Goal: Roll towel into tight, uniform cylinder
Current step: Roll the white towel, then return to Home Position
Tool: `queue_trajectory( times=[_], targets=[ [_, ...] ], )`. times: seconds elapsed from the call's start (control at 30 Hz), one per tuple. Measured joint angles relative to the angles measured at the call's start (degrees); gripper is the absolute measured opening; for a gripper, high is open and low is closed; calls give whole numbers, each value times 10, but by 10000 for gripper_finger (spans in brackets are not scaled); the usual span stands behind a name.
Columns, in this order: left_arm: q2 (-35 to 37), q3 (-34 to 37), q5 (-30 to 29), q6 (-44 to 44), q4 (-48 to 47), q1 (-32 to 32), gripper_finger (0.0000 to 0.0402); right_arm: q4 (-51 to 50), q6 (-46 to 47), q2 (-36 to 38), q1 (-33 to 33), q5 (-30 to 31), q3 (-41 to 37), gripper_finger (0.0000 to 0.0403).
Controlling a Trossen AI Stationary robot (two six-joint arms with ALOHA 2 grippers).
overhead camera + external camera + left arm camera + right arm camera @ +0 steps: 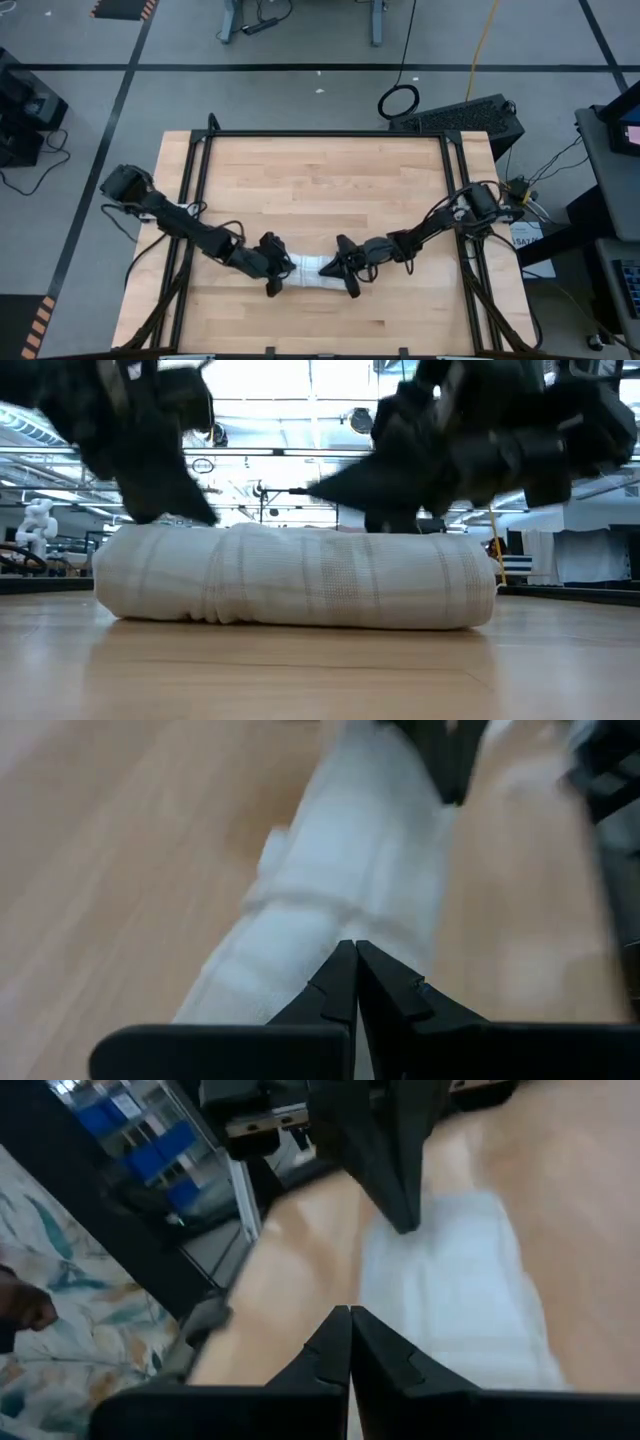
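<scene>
The towel (308,267) lies rolled into a short, thick cylinder on the bench (320,180), near the middle of the bench's front edge. In the low view the towel (295,575) rests flat on the wood, with creases at its left part. The left gripper (283,268) is at the roll's left end, fingers closed together, tips on the cloth. The right gripper (335,268) is above the roll's middle, fingers likewise closed, gripping nothing. In the left wrist view, the closed fingertips (352,965) point along the roll.
</scene>
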State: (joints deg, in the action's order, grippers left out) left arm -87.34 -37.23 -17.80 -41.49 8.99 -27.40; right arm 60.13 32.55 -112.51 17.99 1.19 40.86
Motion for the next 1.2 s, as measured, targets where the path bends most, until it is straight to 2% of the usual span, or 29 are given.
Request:
queue_trajectory(
  times=[0.17, 0.3, 0.4, 0.5, 0.6, 0.73, 0.8, 0.87, 1.1, 1.2],
  targets=[
    [92, 0, 0, 56, 2, 2, 13, -86, -6, 91, -10, 0, 0, 0],
    [143, -1, -3, 214, -48, 9, 13, -232, -31, 185, -29, 2, 0, 0],
    [161, -1, -4, 223, -65, 20, 13, -321, -81, 253, -49, 2, 0, 0],
    [180, -1, -3, 217, -55, 19, 13, -383, -90, 324, -73, 2, 0, 0],
    [192, 18, -3, 211, 8, 18, 13, -434, -81, 382, -96, 6, 1, 0],
    [181, 88, -16, 244, 181, 18, 13, -521, -132, 429, -115, 2, 1, 0],
    [170, 119, -44, 249, 239, 25, 13, -561, -158, 439, -117, 4, -1, 0],
    [164, 142, -71, 240, 271, 30, 13, -553, -176, 440, -117, 6, -14, 0],
    [154, 168, -76, 211, 279, 33, 13, -433, -198, 430, -108, 13, -97, 0],
    [153, 172, -110, 214, 275, 29, 13, -367, -202, 431, -90, 65, -135, 0]
  ],
)
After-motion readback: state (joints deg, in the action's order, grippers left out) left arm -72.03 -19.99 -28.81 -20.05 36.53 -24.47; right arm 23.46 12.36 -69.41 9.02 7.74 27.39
